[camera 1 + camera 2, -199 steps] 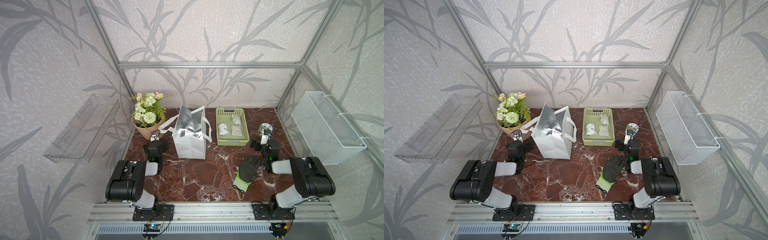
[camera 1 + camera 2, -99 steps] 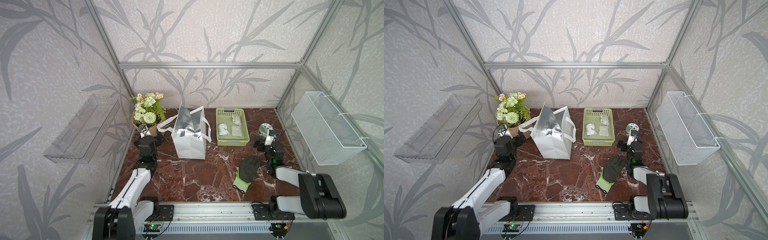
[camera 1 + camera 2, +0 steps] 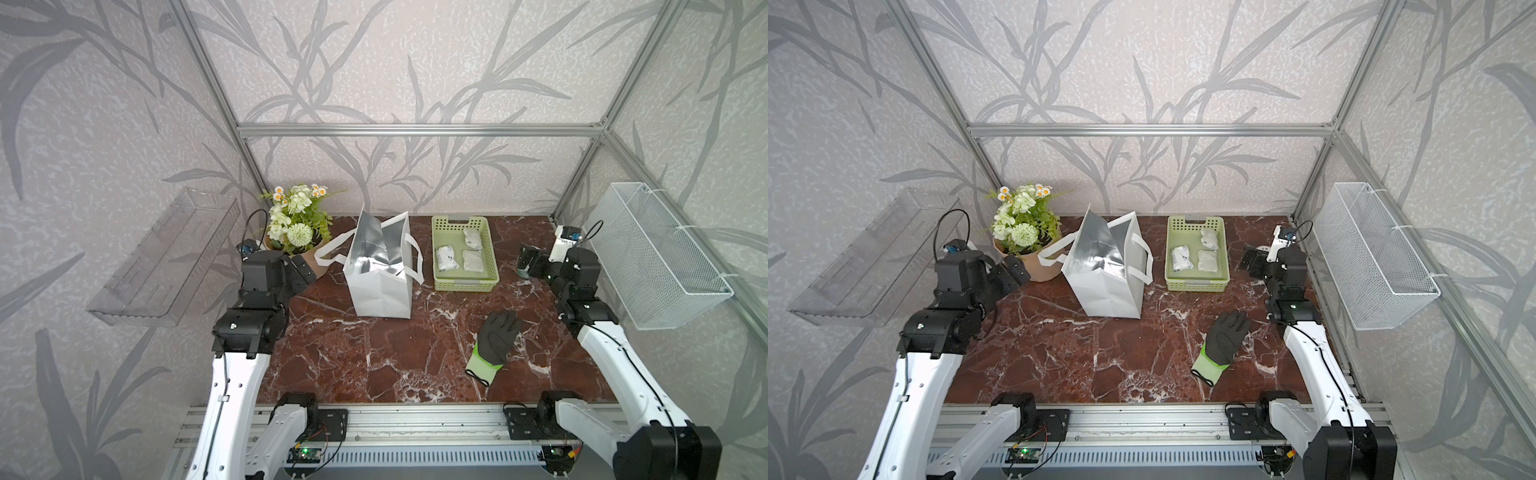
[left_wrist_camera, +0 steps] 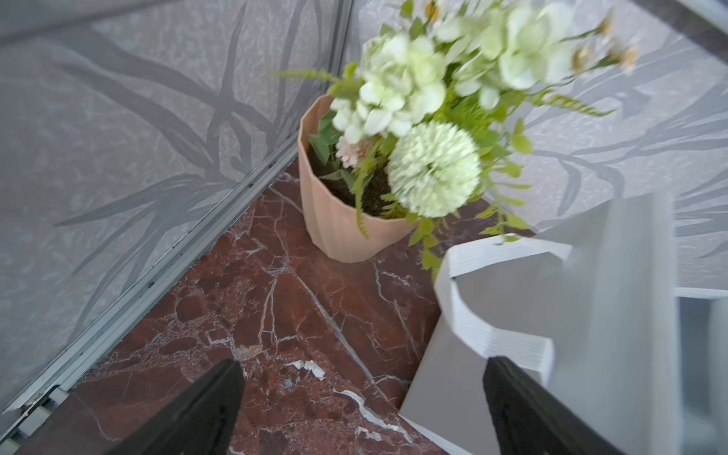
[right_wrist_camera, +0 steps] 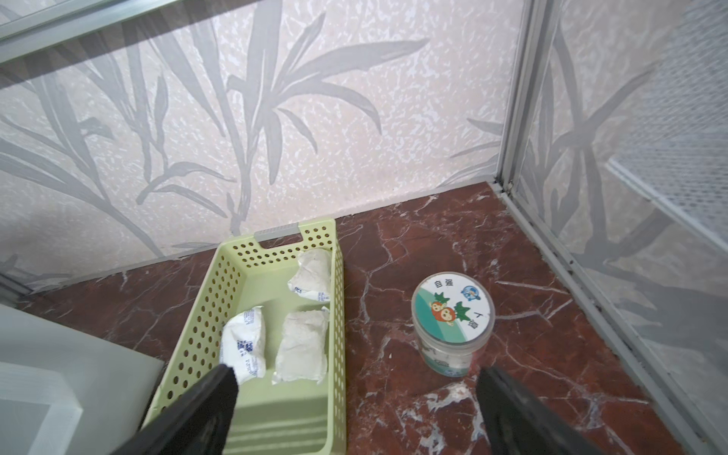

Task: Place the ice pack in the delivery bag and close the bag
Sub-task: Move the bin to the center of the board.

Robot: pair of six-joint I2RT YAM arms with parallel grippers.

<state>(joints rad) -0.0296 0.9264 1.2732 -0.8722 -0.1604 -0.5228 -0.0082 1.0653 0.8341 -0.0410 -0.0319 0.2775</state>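
The red marble worktop [image 3: 374,353] fills the lower middle of both top views. At its centre stands the delivery bag [image 3: 380,291], upright, mouth open, silver lining showing. Just right of it sits the green perforated basket [image 3: 465,286]. A potted flower arrangement [image 4: 338,220] stands at upper left. A black work glove [image 3: 496,338] with a green cuff lies flat at lower right.

The left end effector [image 4: 360,374], jaws spread and empty, hovers in front of the pot. It may be touching a strap, but the blur hides it. The right end effector [image 5: 356,374], likewise wide and empty, hangs right of the basket, by a lidded jar [image 5: 453,319]. Three white ice packs [image 3: 446,257] lie inside the basket.
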